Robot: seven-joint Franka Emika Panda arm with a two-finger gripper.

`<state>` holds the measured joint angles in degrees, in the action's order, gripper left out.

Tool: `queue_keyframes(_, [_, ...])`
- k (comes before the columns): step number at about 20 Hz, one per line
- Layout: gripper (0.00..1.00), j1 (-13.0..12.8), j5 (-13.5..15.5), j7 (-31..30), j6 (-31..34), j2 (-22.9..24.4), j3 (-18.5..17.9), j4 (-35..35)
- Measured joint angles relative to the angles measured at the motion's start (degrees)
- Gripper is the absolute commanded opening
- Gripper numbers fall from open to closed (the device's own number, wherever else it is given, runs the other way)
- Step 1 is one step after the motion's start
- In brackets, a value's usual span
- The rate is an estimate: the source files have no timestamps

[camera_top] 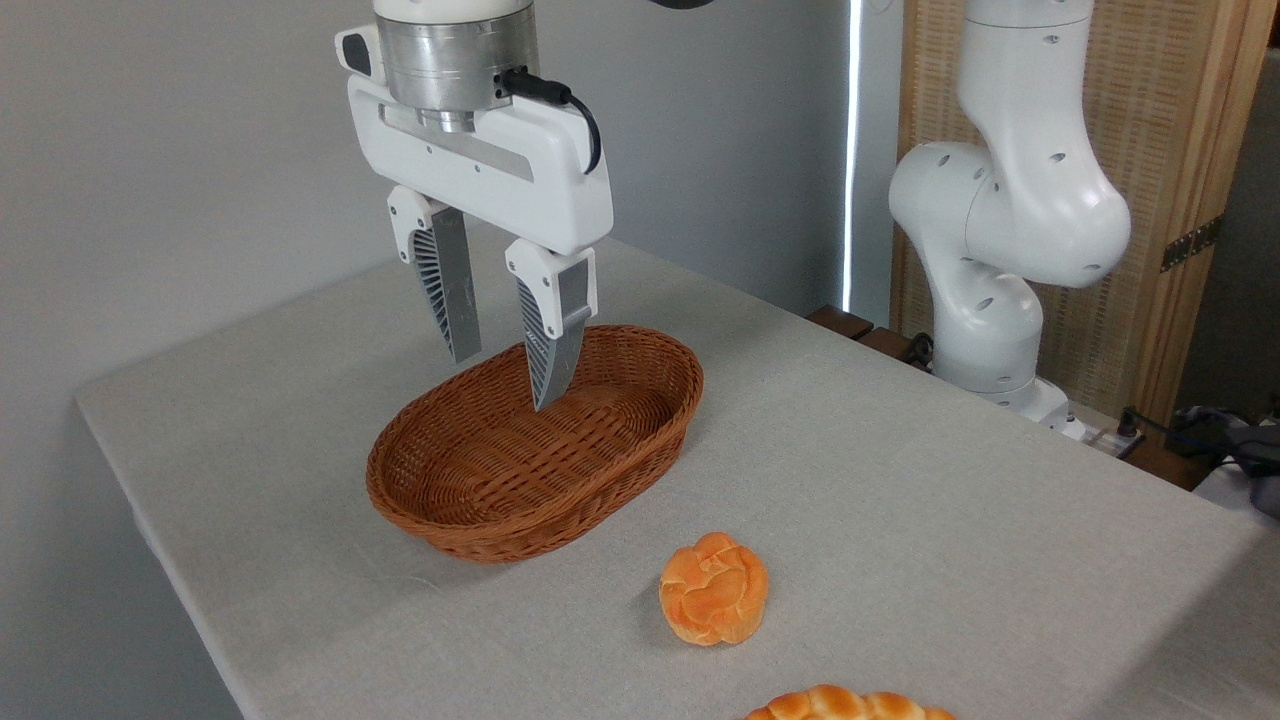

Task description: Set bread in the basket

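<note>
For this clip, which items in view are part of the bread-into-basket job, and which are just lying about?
Part of the job:
- bun, small and round, on the table, apart from the basket
- basket, woven wicker, nothing in it
- gripper, open, holding nothing, above the basket

Just lying about:
- braided loaf, cut off by the bottom edge
- cables at the right

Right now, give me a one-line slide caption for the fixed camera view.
Open tool hangs over the empty basket; the bread sits on the table beside it.

A grey-clothed table [900, 480] bears the basket [600, 470], the bread [714, 588] and a braided loaf [850, 706].
</note>
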<state>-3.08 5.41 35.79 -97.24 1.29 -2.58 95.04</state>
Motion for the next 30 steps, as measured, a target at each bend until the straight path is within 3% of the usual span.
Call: queue_keyframes(30, [1.0, -0.32, 1.05, -0.06, 0.04, -0.11, 0.54, 0.0])
